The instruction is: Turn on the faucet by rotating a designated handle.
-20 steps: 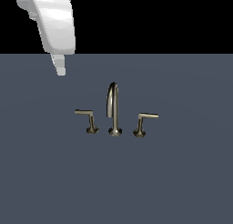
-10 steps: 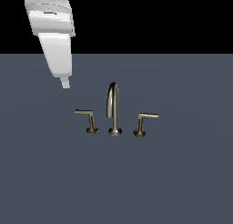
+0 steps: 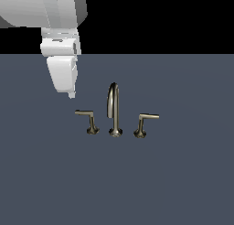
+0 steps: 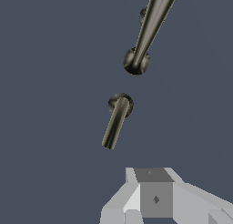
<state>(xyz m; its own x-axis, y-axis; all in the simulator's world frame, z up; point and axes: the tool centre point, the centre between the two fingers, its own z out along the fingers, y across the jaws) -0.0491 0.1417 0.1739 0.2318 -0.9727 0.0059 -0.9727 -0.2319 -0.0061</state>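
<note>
The faucet is a brushed-metal set: an arched spout point(image 3: 113, 109) between two L-shaped levers. The handle point(image 3: 87, 119) stands at the exterior view's left, its bar jutting left. The mirror-image lever point(image 3: 144, 124) stands on the right. My gripper point(image 3: 71, 95) hangs above and just left of the handle's bar, not touching it. In the wrist view the handle point(image 4: 115, 121) and the spout point(image 4: 146, 31) are seen from above, beyond my gripper point(image 4: 152, 174). Its fingers point(image 4: 155, 198) show no gap between them and hold nothing.
The faucet stands on a flat dark blue-grey surface point(image 3: 183, 183). My white arm point(image 3: 55, 18) fills the exterior view's upper left. Nothing else is in view.
My gripper has come down and a little to the exterior view's right, closer to the left-jutting handle. The faucet parts have not moved.
</note>
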